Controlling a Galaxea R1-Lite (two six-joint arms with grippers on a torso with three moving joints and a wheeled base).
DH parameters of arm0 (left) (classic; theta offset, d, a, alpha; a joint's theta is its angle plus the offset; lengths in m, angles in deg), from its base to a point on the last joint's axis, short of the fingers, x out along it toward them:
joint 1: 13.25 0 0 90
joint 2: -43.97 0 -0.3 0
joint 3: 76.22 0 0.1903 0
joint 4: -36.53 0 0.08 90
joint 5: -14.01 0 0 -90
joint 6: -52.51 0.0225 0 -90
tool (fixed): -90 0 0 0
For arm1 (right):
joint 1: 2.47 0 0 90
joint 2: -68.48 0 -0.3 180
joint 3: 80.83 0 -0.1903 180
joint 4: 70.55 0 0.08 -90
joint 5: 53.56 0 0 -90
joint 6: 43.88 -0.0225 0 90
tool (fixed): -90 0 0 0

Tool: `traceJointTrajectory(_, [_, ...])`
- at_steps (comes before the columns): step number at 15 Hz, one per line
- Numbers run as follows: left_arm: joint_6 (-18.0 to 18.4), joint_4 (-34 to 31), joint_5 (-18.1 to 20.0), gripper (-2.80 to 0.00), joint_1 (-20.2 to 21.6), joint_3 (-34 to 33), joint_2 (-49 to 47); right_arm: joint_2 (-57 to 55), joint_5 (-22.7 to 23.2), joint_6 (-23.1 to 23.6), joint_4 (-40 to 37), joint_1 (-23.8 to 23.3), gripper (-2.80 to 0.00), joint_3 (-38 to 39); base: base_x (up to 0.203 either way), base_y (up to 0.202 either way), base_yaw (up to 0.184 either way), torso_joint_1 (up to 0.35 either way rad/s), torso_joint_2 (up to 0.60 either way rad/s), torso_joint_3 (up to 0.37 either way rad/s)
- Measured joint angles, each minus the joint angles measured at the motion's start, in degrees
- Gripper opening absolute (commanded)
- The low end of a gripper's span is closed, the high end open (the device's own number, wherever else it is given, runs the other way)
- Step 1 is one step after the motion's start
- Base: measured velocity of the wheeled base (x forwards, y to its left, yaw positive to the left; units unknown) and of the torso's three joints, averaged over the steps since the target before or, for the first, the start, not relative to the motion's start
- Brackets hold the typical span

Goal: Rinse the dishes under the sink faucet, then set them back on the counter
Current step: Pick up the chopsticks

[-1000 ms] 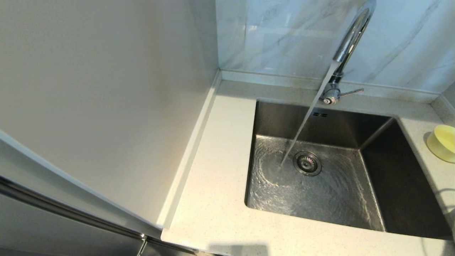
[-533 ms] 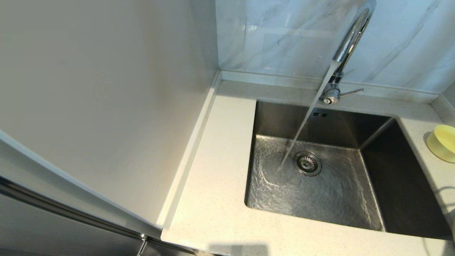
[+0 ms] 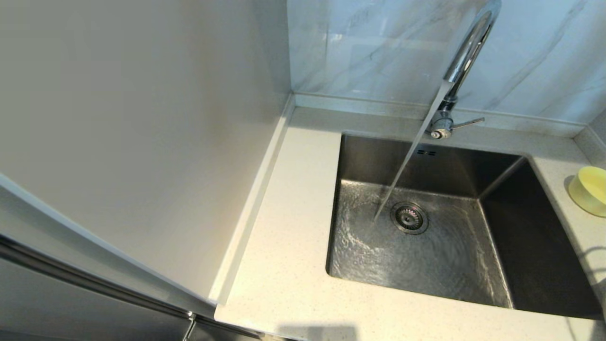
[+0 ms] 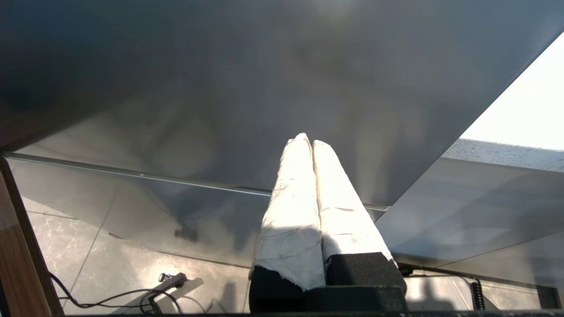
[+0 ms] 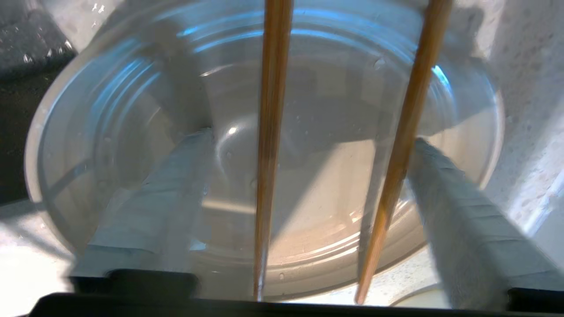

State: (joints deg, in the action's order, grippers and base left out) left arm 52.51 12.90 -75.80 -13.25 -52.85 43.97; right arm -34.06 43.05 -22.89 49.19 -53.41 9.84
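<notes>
Two chopsticks (image 5: 269,145) lie across the plate (image 5: 132,88) between the spread right claw (image 5: 308,149); faucet (image 3: 466,52) runs; left claw (image 4: 307,145) clenched, empty.

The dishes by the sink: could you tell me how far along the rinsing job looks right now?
Early, it seems. The faucet is running into a sink holding no dishes. The yellow bowl sits on the counter. The right gripper hangs open over the plate, straddling the chopsticks across it. The left gripper is shut, parked away. Whether anything has been rinsed cannot be told.
</notes>
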Motion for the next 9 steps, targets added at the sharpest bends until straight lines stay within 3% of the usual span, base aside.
traceJointTrajectory(9, [0.00,0.00,0.02,-2.80,0.00,0.00,0.00,-0.49,0.08,-0.04,-0.04,-0.37,-2.80,-0.30,0.000,0.000,0.000,0.000,0.00,0.000])
